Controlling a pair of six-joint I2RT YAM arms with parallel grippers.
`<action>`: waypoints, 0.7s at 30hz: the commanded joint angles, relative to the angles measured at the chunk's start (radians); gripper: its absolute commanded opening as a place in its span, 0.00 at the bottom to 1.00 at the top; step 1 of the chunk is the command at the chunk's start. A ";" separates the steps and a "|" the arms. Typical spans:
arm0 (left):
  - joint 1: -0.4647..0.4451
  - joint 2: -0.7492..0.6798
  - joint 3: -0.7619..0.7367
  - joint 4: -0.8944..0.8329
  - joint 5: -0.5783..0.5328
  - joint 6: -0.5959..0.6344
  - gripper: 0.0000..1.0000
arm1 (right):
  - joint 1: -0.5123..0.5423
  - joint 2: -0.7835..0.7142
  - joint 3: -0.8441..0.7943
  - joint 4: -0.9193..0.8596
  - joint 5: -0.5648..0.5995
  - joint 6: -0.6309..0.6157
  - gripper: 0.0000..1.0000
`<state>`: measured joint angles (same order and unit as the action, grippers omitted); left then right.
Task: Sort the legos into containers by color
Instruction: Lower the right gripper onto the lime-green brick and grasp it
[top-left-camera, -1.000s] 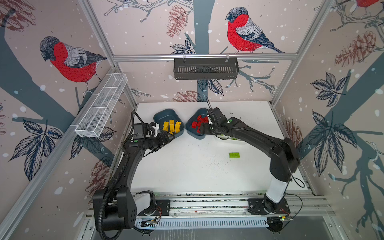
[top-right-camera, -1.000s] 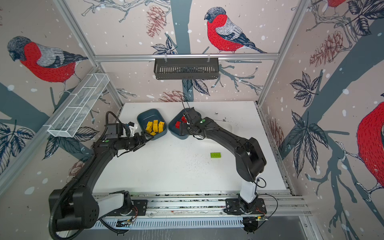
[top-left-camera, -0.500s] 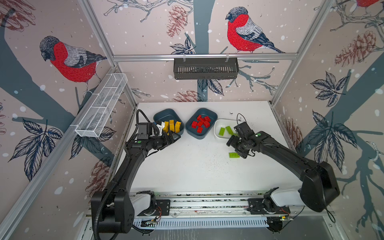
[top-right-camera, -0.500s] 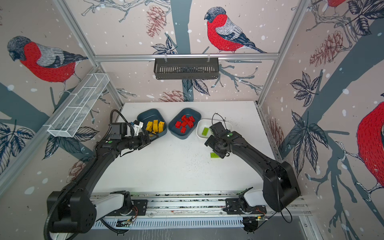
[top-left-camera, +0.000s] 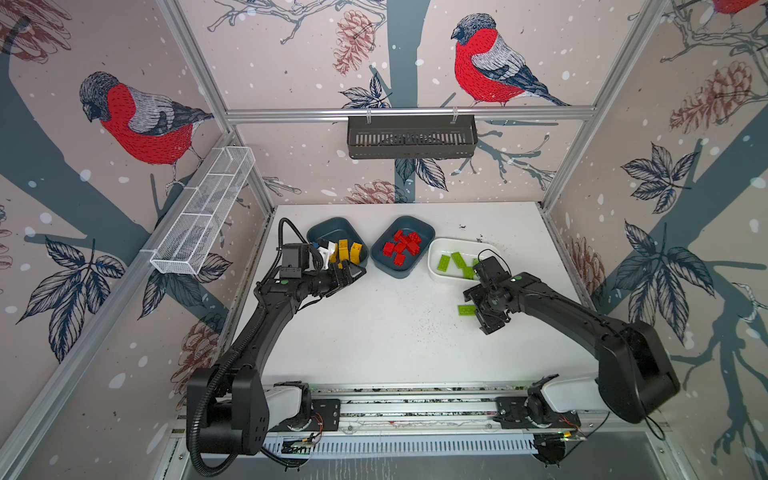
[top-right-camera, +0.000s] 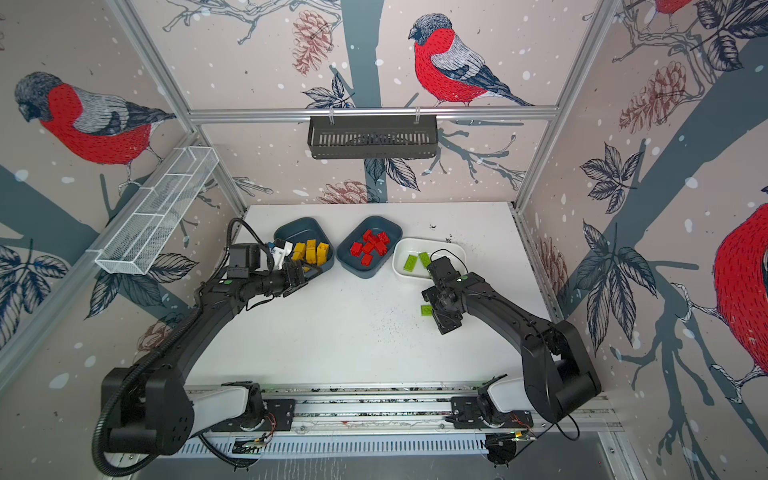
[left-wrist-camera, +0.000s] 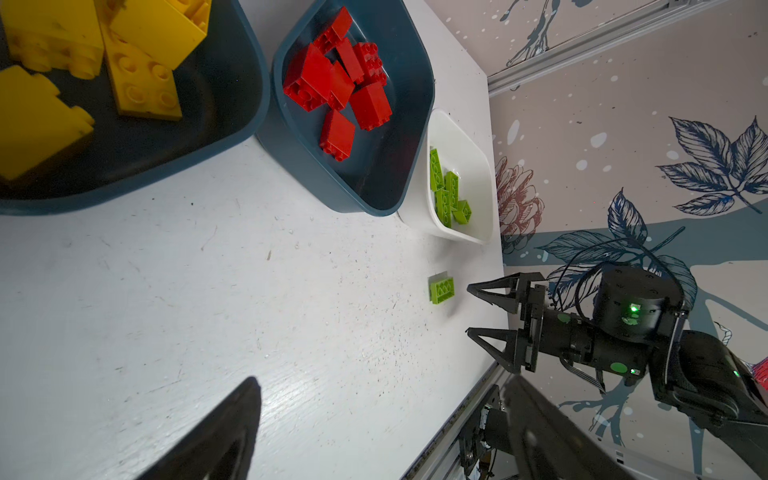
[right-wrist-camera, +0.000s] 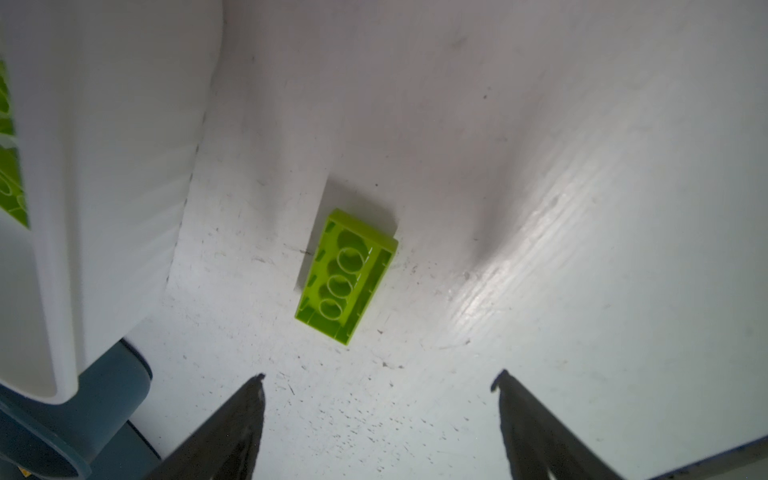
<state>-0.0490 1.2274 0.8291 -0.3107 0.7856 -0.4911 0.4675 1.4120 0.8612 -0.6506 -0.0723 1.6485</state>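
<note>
hovering agape and empty, right pincer (right-wrist-camera: 381, 374) near upturned green lego (right-wrist-camera: 347, 276); left pincer (top-left-camera: 351, 275) agape too

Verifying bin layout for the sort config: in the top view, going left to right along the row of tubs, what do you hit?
Left teal tub with yellow legos → middle teal tub with red legos → white tub with green legos.
</note>
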 joint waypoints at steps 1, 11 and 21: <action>-0.002 0.003 -0.002 0.059 0.017 -0.001 0.91 | -0.012 0.047 0.022 0.035 0.024 0.041 0.86; -0.002 0.002 -0.006 0.042 0.002 0.025 0.91 | -0.028 0.187 0.110 0.056 0.032 -0.007 0.74; -0.002 0.017 -0.004 0.038 0.005 0.044 0.91 | -0.026 0.264 0.109 0.037 0.006 -0.007 0.63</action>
<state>-0.0490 1.2430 0.8211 -0.2977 0.7834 -0.4686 0.4389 1.6699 0.9657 -0.5865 -0.0635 1.6459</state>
